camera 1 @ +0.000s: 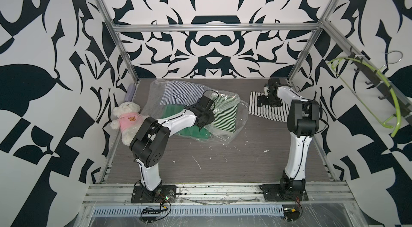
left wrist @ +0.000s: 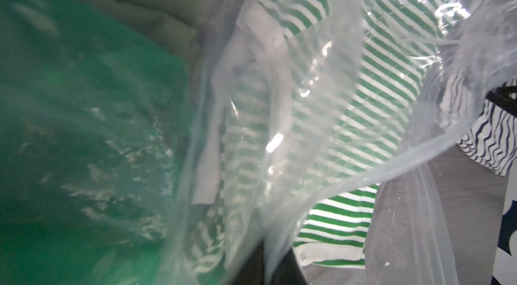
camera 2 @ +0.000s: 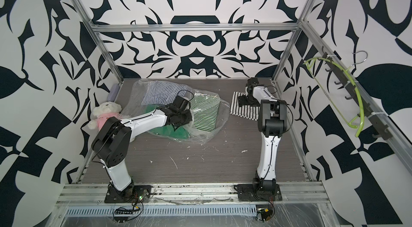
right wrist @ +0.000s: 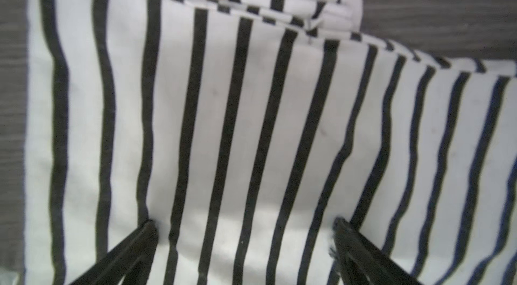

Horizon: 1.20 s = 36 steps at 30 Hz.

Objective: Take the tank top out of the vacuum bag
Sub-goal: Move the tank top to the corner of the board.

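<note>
**Patterned walls, grey bench: bag gripped, one top outside**

Black-and-white swirls cover the walls around your grey wood-grain bench. Far left on it lies the large clear crinkly vacuum bag. Your left pincer is clenched on its film, likely to anchor it. A green-striped garment and others lie inside. Far right, your right pincer stands released over a folded black-and-white striped garment outside the bag, probably the tank top.
</note>
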Available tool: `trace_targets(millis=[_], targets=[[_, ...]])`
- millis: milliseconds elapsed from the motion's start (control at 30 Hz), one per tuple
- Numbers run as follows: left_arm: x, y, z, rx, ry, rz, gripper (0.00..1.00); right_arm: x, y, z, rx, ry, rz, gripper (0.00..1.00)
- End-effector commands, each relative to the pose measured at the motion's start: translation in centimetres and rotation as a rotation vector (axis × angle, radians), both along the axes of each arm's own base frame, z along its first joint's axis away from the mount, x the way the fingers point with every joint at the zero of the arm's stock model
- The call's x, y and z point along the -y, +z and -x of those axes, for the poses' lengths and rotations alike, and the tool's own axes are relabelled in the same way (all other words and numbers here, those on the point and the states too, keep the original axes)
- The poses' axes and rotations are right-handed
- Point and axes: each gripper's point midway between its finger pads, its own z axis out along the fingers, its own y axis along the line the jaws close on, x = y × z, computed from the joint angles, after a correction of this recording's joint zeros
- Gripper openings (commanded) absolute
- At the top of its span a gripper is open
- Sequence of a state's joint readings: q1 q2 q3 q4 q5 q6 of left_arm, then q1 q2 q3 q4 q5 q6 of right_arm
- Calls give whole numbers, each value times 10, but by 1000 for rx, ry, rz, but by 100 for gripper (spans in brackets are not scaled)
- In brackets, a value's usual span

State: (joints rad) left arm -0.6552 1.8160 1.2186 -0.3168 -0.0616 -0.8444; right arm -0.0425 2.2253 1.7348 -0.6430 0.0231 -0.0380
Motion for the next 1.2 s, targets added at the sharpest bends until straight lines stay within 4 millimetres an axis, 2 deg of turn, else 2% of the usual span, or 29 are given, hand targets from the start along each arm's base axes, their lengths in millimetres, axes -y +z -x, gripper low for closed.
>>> trace_targets(millis=[0,100,200,267,400,500,600,800,900,1000,1167], targets=[[-14,-1,1,-4,31,-31,0,-5,20,11,22,44,54,100],[-12,-1,0,-6,33,-22,0,-14,48,25,125,12,46,99],[-10,-1,-1,-6,33,-16,0,-13,65,49,206,-142,-8,98],[-10,-2,-1,-6,30,-16,0,-12,66,69,232,-259,-66,96],[-8,-2,-2,-8,19,-15,0,-32,65,104,217,-465,-302,87],[-7,-2,-2,-8,17,-14,0,-38,65,119,250,-612,-438,80],[-7,-2,-2,-5,16,-9,0,-29,60,130,250,-736,-496,78],[-8,-2,1,-5,16,-7,0,-9,35,131,236,-932,-680,76],[-10,-1,2,-2,19,-6,0,-1,22,129,236,-1009,-721,71],[-10,-1,3,-1,23,-2,0,9,15,125,264,-1031,-683,68],[-9,-1,3,-2,26,2,0,18,-4,119,241,-1091,-686,57]])
